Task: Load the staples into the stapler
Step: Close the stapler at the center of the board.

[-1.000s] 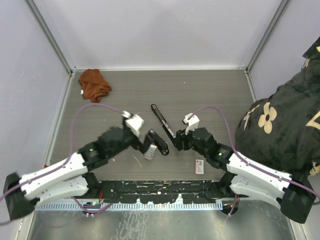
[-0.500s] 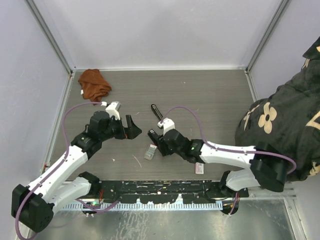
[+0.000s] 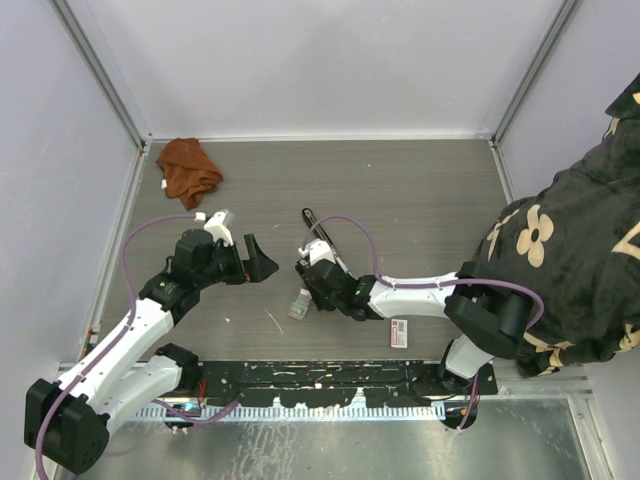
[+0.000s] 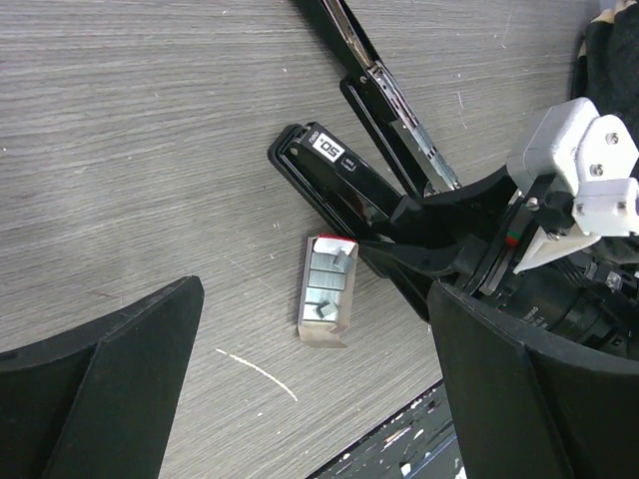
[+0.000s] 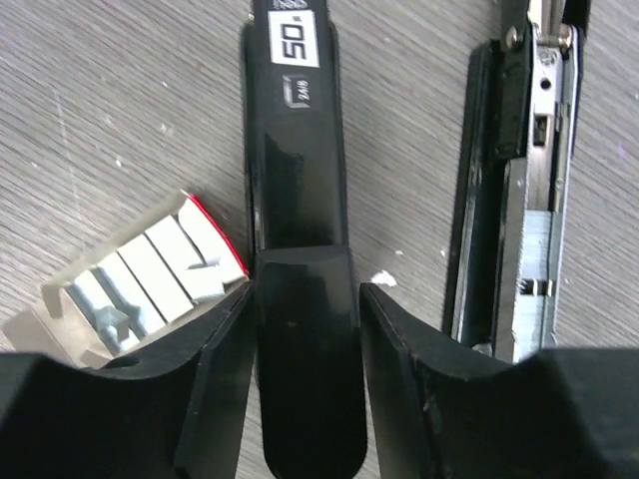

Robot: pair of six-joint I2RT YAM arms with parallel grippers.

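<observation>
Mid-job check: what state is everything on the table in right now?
Stapler: swung open flat, magazine exposed.
Staple tray: out of box, strips inside, beside second, closed stapler.
Staple box: lying flat, apart.
Brown cloth: crumpled, far-left corner.
Left gripper: open, empty.
Right gripper: jaws astride second, closed stapler; grip unclear.

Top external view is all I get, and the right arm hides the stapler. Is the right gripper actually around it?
Observer: In the right wrist view, the right gripper has one finger on each side of a second, closed stapler labelled 50. I cannot tell whether they press on it.
Operator: Are the staples reachable?
Observer: The staple tray lies uncovered with its strips showing, and its red end is right beside that closed stapler.
Operator: And the magazine?
Observer: The other stapler's magazine rail lies alongside, opened out, with its metal channel showing.
</observation>
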